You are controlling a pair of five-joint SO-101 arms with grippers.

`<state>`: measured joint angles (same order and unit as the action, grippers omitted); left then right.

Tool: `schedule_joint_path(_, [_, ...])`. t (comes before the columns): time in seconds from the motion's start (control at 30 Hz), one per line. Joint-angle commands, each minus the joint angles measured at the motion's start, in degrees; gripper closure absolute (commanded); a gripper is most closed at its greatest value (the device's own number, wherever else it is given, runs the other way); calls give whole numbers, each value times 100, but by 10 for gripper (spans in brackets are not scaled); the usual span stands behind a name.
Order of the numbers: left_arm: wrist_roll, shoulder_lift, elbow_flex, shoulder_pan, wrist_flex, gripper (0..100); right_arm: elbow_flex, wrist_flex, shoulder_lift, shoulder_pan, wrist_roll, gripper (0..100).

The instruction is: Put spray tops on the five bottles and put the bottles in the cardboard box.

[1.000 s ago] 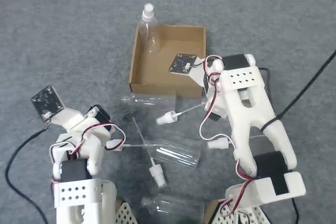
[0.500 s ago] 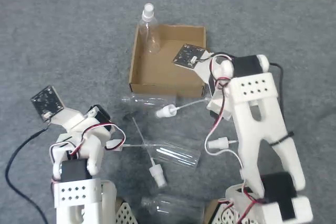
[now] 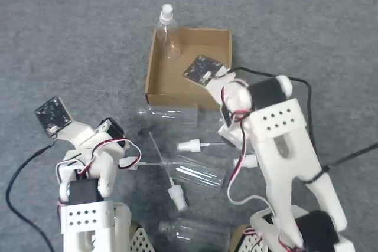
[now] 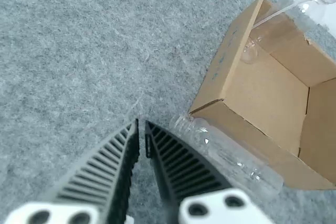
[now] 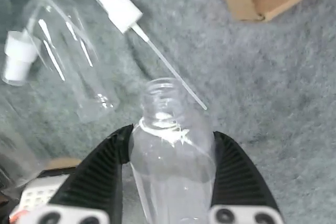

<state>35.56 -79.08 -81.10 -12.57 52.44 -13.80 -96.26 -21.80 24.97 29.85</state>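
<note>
My right gripper (image 5: 170,136) is shut on a clear bottle (image 5: 173,156) with an open neck, held above the grey mat. Just past its neck lies a white spray top (image 5: 118,9) with a long tube. In the high view the right arm (image 3: 271,122) stands in front of the cardboard box (image 3: 155,69). A capped bottle (image 3: 167,33) leans in the box's far left corner. My left gripper (image 4: 140,125) is shut and empty, pointing at a bare bottle (image 4: 231,156) lying along the box's front wall.
Two more bare bottles (image 3: 198,171) (image 3: 189,231) lie between the arms. Loose spray tops sit at the mat's middle (image 3: 190,145), nearer the front (image 3: 177,196), beside the right arm (image 3: 245,160) and by the left arm (image 3: 131,163). Open mat lies left of the box.
The right arm has swung left and drawn back from the box with its bottle. The spray top in front of the box now lies a little nearer the front. The left arm stayed still.
</note>
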Motion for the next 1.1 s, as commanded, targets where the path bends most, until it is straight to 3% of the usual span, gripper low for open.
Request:
schedule_joint_path(0.0, [-70, -88, 66, -26, -167, 987, 62, 127, -611, 136, -325, 924])
schedule_joint_path(0.37, [-62, -88, 66, 9, -167, 987, -220, 462, -1226, 136, -1257, 923])
schedule_joint_path(0.7, [-35, -88, 75, 44, -158, 987, -1371, 1015, -2501, 92, -1248, 923])
schedule_joint_path(0.9, [-35, -88, 189, 299, -35, 987, -2110, 1640, -3143, -558, -1284, 923])
schedule_joint_path(1.07, [-44, -88, 787, 422, 738, 987, -2637, 2141, -3468, -1051, -1292, 923])
